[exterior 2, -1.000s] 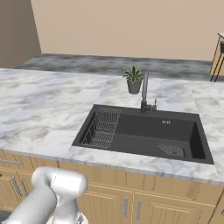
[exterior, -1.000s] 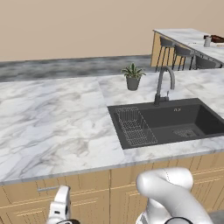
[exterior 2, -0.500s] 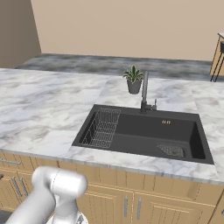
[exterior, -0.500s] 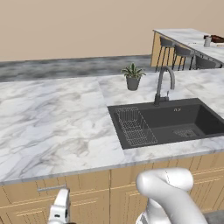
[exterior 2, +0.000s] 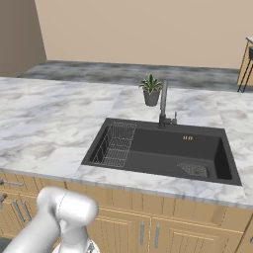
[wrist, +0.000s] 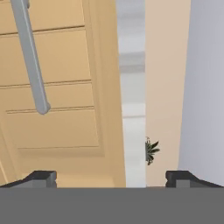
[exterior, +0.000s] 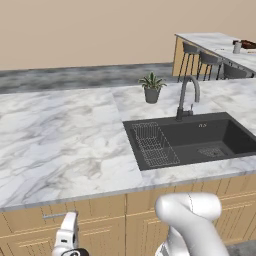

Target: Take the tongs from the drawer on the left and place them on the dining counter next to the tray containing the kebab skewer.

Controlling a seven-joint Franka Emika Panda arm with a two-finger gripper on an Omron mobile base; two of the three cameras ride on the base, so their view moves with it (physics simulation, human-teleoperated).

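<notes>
One black sink (exterior: pixel 192 142), one faucet (exterior: pixel 186 97), one potted plant (exterior: pixel 151 87), three bar stools (exterior: pixel 207 62).

I see the marble worktop (exterior: pixel 65 135) carrying a small potted plant (exterior: pixel 151 88) behind the black sink (exterior: pixel 192 142), while the far dining counter (exterior: pixel 212 42) bears a dark tray (exterior: pixel 248 45).

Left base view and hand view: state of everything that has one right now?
drawer: shut, handle untouched
gripper: open, empty, short of the drawer handle
sink: no water visible, rack inside
faucet: not running
potted plant: upright
</notes>
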